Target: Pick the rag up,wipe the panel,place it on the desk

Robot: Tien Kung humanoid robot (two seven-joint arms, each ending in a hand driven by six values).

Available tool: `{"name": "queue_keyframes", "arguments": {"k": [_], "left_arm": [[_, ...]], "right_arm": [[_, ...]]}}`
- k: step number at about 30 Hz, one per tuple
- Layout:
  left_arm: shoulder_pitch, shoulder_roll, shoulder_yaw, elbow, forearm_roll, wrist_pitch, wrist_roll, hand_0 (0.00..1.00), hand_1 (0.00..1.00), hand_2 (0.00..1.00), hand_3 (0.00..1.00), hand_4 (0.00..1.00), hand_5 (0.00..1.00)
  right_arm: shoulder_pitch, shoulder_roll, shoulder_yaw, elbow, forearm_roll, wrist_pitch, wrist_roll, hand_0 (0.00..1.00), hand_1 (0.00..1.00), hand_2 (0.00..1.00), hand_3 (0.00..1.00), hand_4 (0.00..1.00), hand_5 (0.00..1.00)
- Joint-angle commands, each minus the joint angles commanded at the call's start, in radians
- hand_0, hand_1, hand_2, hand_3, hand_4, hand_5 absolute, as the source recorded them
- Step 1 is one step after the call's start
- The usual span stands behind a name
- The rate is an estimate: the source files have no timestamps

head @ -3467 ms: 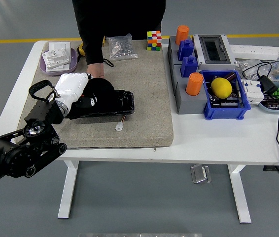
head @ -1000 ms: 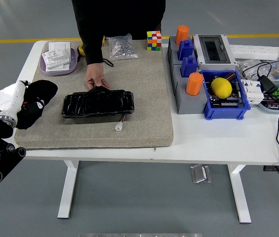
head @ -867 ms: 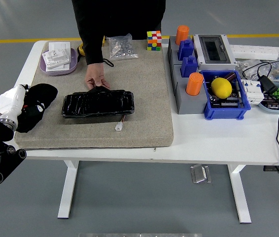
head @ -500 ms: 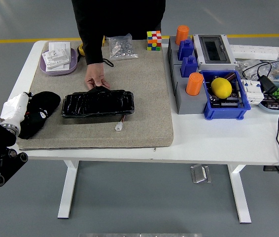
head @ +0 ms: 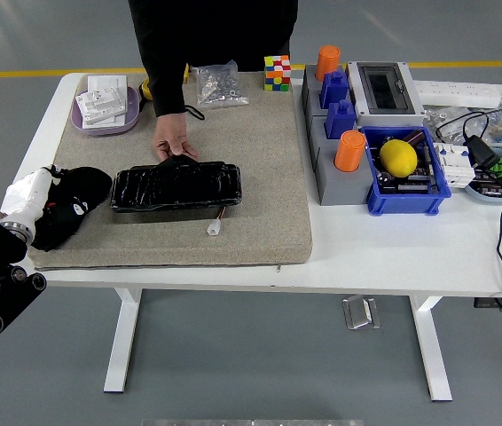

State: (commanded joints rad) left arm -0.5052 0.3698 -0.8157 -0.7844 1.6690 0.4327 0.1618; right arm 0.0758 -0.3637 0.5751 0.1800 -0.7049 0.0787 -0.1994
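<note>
Left robot hand [head: 27,197] closed on rag [head: 74,202], resting on mat [head: 269,169] at left end of bench [head: 393,240]. Well left of panel [head: 176,186], itself steadied at far edge by person's hand [head: 171,139]. Wiping judged done; release of rag outstanding.

left hand [head: 27,197] white-gloved at the table's left edge, black arm low in the corner, fingers hidden

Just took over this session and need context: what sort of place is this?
Probably a robotics lab or factory test bench: a white table on a grey floor with a yellow line, carrying an electrical breaker box, a blue parts bin and a power strip.
</note>
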Motion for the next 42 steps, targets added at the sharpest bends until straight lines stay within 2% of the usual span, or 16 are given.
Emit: {"name": "queue_keyframes", "arguments": {"k": [4, 5, 16, 27, 31, 39, 42], "left_arm": [[0.001, 0.006, -0.004, -0.007, 0.001, -0.011, 0.001, 0.451, 0.774, 0.834, 0.813, 0.958, 0.437], [0.002, 0.008, -0.005, -0.009, 0.001, -0.013, 0.0, 0.464, 0.784, 0.845, 0.829, 0.998, 0.558], [0.008, 0.028, -0.025, -0.043, 0.001, -0.023, -0.007, 0.469, 0.783, 0.844, 0.831, 0.998, 0.582], [0.033, 0.054, -0.106, -0.096, 0.016, -0.017, -0.011, 0.487, 0.786, 0.847, 0.828, 0.998, 0.545], [0.052, 0.059, -0.145, -0.124, -0.013, 0.003, -0.044, 0.481, 0.77, 0.827, 0.819, 0.998, 0.556], [0.107, 0.072, -0.244, -0.242, -0.118, 0.04, -0.133, 0.478, 0.744, 0.791, 0.804, 0.974, 0.559], [0.125, 0.078, -0.266, -0.293, -0.207, 0.039, -0.183, 0.474, 0.711, 0.763, 0.78, 0.937, 0.548]], "right_arm": [[0.001, -0.001, 0.005, 0.0, -0.005, 0.0, -0.001, 0.723, 0.56, 0.665, 0.575, 0.998, 0.42], [0.001, -0.002, 0.004, 0.0, -0.005, 0.0, -0.001, 0.726, 0.559, 0.665, 0.575, 0.998, 0.419], [0.002, -0.001, 0.012, 0.0, -0.009, 0.001, -0.003, 0.725, 0.559, 0.665, 0.575, 0.998, 0.417], [0.003, -0.001, 0.011, 0.0, -0.005, 0.001, -0.003, 0.725, 0.558, 0.665, 0.575, 0.998, 0.417], [0.002, 0.0, 0.012, 0.0, -0.005, 0.0, -0.002, 0.725, 0.558, 0.665, 0.575, 0.998, 0.417], [-0.001, 0.002, 0.006, 0.0, 0.004, 0.0, 0.001, 0.725, 0.557, 0.665, 0.575, 0.998, 0.417], [-0.001, 0.003, 0.009, 0.0, 0.003, -0.001, 0.001, 0.724, 0.557, 0.665, 0.576, 0.998, 0.417]]}}
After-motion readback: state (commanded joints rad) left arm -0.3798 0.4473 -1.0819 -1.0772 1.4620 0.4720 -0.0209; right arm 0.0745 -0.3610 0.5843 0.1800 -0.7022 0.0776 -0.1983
